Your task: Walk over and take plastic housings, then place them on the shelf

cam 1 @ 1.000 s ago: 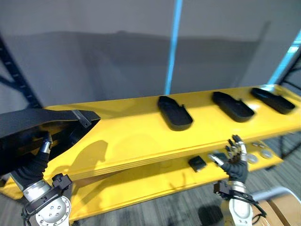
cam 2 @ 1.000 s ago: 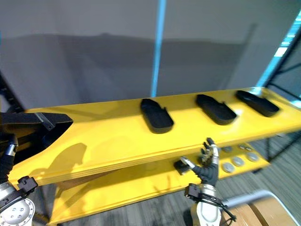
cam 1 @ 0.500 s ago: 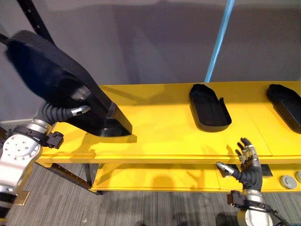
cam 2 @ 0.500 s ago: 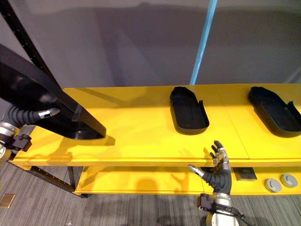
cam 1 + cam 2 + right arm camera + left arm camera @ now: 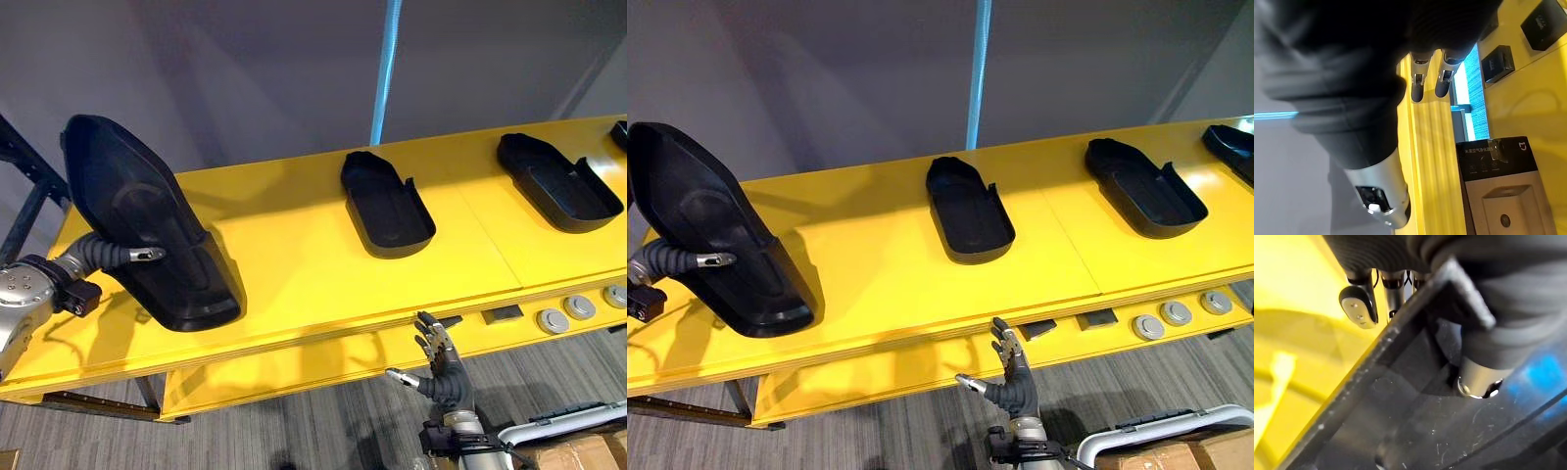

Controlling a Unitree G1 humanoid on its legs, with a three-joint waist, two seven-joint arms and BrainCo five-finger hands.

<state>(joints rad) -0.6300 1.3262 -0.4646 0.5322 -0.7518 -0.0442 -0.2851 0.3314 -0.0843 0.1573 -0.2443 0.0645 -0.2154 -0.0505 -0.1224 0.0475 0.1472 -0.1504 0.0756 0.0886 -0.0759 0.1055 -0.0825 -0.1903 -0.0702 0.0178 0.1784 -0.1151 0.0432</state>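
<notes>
Gripping a large black plastic housing (image 5: 137,196) at the left of the frame with the left hand (image 5: 118,255): thumb curled over the wall on the inside, fingers on the outside, as seen in the left wrist view. Held steeply tilted, lower end down at the top board of the yellow shelf (image 5: 294,264); contact cannot be confirmed. Lying flat on the same board: second housing (image 5: 385,204) at centre, third housing (image 5: 558,181) at upper right, well apart. Hanging at lower centre, before the lower board: right hand (image 5: 444,377), fingers spread and straight, holding nothing. Resting on the lower board at right: small black boxes (image 5: 502,314) and round grey discs (image 5: 554,320).
</notes>
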